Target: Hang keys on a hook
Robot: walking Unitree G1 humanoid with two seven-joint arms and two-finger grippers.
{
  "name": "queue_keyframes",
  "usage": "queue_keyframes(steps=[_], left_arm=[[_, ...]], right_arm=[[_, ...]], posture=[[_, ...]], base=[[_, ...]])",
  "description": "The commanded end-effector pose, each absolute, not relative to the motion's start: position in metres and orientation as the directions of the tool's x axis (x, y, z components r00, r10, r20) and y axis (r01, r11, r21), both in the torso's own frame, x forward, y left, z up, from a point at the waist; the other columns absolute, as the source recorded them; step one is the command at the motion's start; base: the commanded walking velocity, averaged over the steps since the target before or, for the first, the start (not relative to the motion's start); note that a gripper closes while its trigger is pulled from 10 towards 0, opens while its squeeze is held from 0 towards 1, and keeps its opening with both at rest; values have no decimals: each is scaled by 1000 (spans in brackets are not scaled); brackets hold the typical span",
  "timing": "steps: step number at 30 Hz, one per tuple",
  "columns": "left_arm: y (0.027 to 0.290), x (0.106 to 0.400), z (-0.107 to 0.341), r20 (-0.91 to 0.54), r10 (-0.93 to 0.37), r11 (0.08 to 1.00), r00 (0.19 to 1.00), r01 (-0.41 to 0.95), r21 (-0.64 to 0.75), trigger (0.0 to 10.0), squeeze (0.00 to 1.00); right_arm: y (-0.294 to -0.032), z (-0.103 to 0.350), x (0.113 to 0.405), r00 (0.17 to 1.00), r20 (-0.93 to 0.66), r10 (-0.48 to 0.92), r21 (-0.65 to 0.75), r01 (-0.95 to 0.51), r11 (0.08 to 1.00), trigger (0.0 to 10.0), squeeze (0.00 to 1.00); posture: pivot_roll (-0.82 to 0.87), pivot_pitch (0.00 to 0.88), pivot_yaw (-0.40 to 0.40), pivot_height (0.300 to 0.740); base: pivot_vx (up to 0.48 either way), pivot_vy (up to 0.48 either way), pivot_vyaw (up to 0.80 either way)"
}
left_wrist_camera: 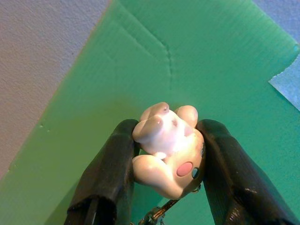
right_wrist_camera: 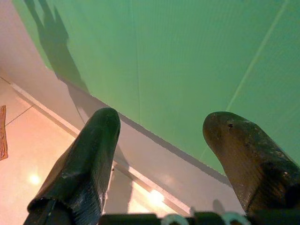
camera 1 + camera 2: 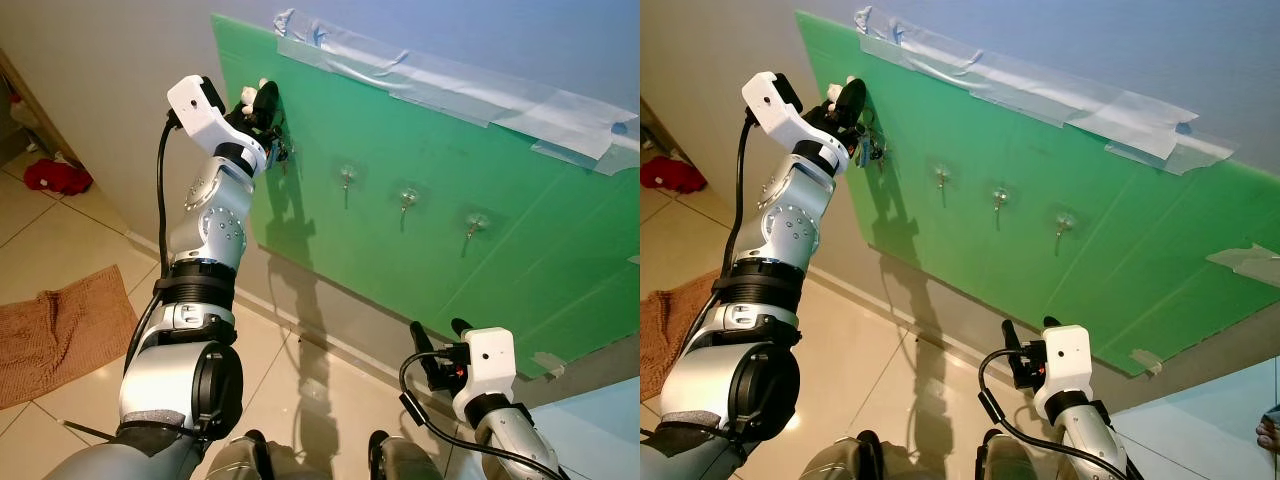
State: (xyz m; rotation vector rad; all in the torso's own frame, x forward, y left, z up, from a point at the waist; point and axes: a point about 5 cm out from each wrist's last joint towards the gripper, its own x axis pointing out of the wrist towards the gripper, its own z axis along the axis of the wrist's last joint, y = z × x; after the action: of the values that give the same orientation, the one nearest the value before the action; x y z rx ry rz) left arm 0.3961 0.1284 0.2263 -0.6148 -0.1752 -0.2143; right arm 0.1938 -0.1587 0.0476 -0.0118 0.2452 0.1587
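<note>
Up at the top corner of the green board [image 3: 420, 230], seen from the left eye view, the left gripper [image 3: 262, 103] is held high with the keys [image 3: 281, 152] dangling just under its fingers, right against the board, probably so the ring can be lined up with a hook. Three clear hooks [image 3: 347, 177] are stuck in a row further along the board, away from the gripper toward the robot's right, and none looks loaded yet, so the hanging is judged not done. The right gripper [image 3: 437, 345] is parked low, at the board's lower edge, fingers apart and empty, presumably just kept out of the way. From the right eye view it's the same deal: keys bunched just below the raised gripper, touching or nearly touching the board, can't quite be told which. On the left wrist view, the fingers [image 1: 108, 178] are clamped on a white rubbery charm [image 1: 168, 150] shaped like a little animal, pink spot on it, with a bit of metal chain hanging off beneath. On the right wrist view, only spread fingertips [image 2: 89, 159] are seen, pointed at the board's lower edge and the tiled floor [image 2: 28, 159].
</note>
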Motion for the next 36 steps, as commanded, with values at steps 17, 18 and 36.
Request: queue_keyframes(steps=[17, 18, 36], left_arm=[[122, 396, 230, 225, -154, 805, 962, 254, -536, 0, 0], [122, 395, 229, 222, -153, 805, 963, 252, -538, 0, 0], [126, 389, 225, 196, -127, 812, 972, 216, -543, 0, 0]], right_arm=[[-161, 45, 189, 954, -260, 147, 9, -150, 989, 10000, 0], [-161, 45, 189, 954, -260, 148, 9, -151, 988, 10000, 0], [-158, 43, 190, 949, -265, 169, 14, -171, 985, 10000, 0]], posture=[[-313, 158, 41, 740], [-313, 158, 41, 740], [-293, 146, 37, 740]], base=[[0, 0, 0], [0, 0, 0], [0, 0, 0]])
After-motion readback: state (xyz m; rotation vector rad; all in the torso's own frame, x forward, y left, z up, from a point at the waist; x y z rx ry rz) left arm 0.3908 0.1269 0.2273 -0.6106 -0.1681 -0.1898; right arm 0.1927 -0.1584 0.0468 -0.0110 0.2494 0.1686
